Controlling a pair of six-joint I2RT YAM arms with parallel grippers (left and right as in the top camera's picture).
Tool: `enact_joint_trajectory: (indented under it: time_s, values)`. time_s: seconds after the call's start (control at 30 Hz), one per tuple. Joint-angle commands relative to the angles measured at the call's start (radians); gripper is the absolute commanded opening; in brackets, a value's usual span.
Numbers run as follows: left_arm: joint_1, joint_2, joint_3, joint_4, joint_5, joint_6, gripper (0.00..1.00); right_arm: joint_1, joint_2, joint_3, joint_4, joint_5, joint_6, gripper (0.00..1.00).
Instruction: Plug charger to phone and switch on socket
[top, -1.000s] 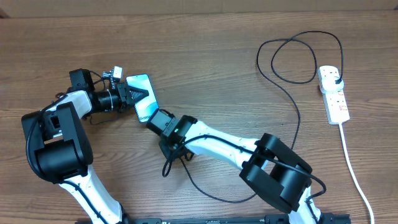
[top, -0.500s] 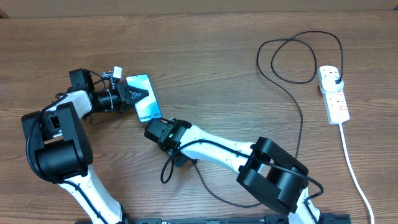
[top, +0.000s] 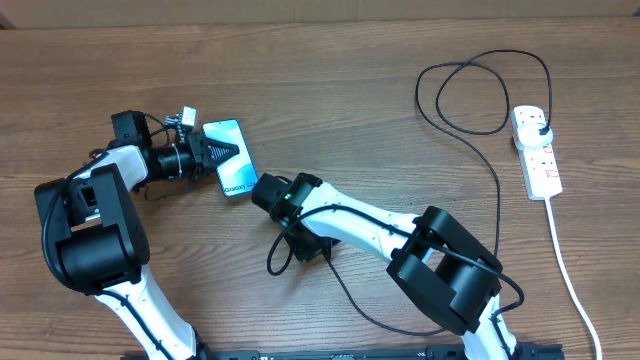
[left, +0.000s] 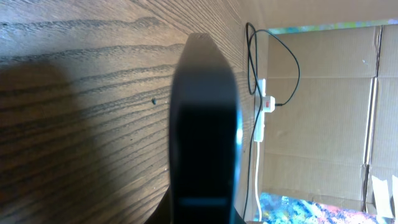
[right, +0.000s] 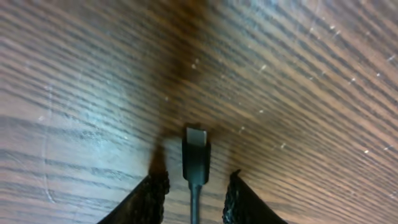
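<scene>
Overhead view, contents by size.

Wooden table (top: 330, 80): fills the frame.

Charger (top: 484, 190): black cable, looped at upper right, trailing down to lower centre. Its plug (top: 541, 128) sits in the socket.

Socket (top: 540, 165): white strip at the right edge.

Phone (top: 236, 178): left of centre, screen lit, pinched at its left side by the left gripper (top: 232, 150).

Right gripper (right: 196, 186): just right of the phone's lower end, fingers spread. The connector tip (right: 195, 146) lies between them, with a gap on either side.
</scene>
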Motion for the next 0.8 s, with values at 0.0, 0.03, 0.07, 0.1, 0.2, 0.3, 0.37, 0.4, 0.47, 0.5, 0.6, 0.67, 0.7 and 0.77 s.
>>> enact_joint_trajectory:
  time_s: [0.0, 0.03, 0.07, 0.1, 0.2, 0.3, 0.37, 0.4, 0.47, 0.5, 0.6, 0.67, 0.7, 0.77]
  values:
    - [-0.005, -0.037, 0.007, 0.003, 0.028, -0.01, 0.04, -0.013, 0.014, 0.02, 0.007, -0.007, -0.002, 0.35]
    - [-0.005, -0.037, 0.007, 0.003, 0.028, -0.01, 0.04, -0.013, 0.014, 0.02, 0.008, -0.008, -0.002, 0.35]
    - [-0.005, -0.037, 0.007, 0.003, 0.028, -0.01, 0.04, -0.013, 0.014, 0.019, 0.008, -0.015, -0.002, 0.34]
    - [-0.005, -0.037, 0.007, 0.003, 0.028, -0.01, 0.04, -0.013, 0.014, 0.019, 0.007, -0.024, -0.002, 0.31]
    - [-0.005, -0.037, 0.007, 0.003, 0.029, -0.01, 0.04, -0.013, 0.014, 0.013, 0.001, -0.055, -0.002, 0.28]
    - [-0.005, -0.037, 0.007, 0.003, 0.029, -0.01, 0.04, -0.013, 0.014, 0.003, -0.007, -0.067, -0.001, 0.3]
    - [-0.005, -0.037, 0.007, 0.003, 0.029, -0.01, 0.04, -0.013, 0.014, 0.001, -0.013, -0.068, 0.0, 0.3]
    - [-0.005, -0.037, 0.007, 0.003, 0.029, -0.01, 0.04, -0.013, 0.014, 0.001, -0.018, -0.068, 0.0, 0.3]
    - [-0.005, -0.037, 0.007, 0.003, 0.029, -0.01, 0.04, -0.013, 0.014, 0.0, -0.03, -0.067, 0.0, 0.29]
    - [-0.005, -0.037, 0.007, 0.003, 0.029, -0.01, 0.04, -0.013, 0.014, 0.0, -0.034, -0.067, -0.001, 0.29]
    - [-0.005, -0.037, 0.007, 0.003, 0.029, -0.01, 0.04, -0.013, 0.014, 0.0, -0.025, -0.067, -0.001, 0.28]
    - [-0.005, -0.037, 0.007, 0.003, 0.029, -0.01, 0.04, -0.015, 0.014, 0.0, -0.019, -0.067, -0.001, 0.27]
    - [-0.005, -0.037, 0.007, 0.003, 0.029, -0.01, 0.04, -0.015, 0.014, 0.0, -0.019, -0.067, -0.001, 0.27]
    - [-0.005, -0.037, 0.007, 0.003, 0.029, -0.01, 0.04, -0.015, 0.014, 0.0, -0.019, -0.067, -0.001, 0.27]
